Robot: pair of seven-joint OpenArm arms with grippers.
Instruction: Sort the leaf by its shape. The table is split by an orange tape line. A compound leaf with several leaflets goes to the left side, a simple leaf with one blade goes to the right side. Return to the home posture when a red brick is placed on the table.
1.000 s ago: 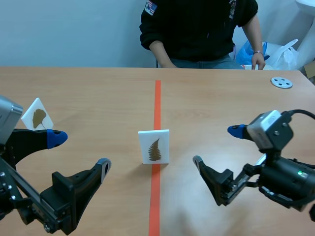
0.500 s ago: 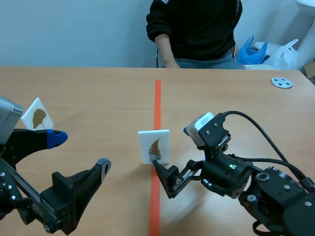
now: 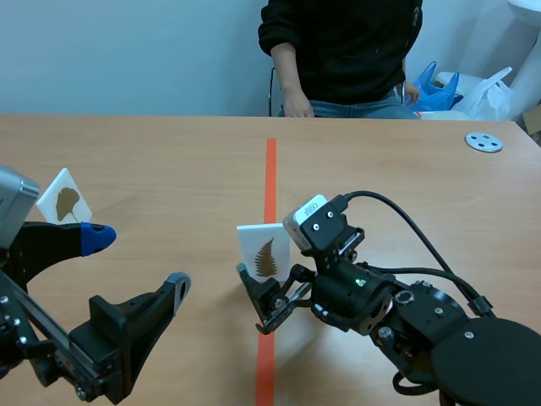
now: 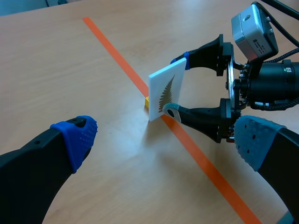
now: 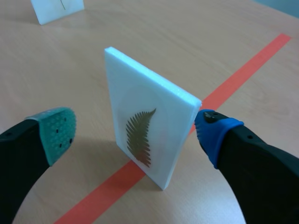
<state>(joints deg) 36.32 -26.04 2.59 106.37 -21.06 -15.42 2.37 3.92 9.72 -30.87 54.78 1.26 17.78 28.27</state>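
Right claw (image 5: 134, 131) has swung in to straddle the fern card (image 3: 264, 254), fingers wide. Closing next should let it carry the card left.

card (image 3: 264, 251) on line (image 3: 270, 173), inside right pincer (image 5: 134, 130)

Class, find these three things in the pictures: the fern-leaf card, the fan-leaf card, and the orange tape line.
fern-leaf card (image 5: 139, 135), right wrist view, on the printed frond.
fan-leaf card (image 3: 63, 201), scene view, on the printed leaf.
orange tape line (image 3: 270, 178), scene view, on the bare stretch beyond the fern-leaf card.
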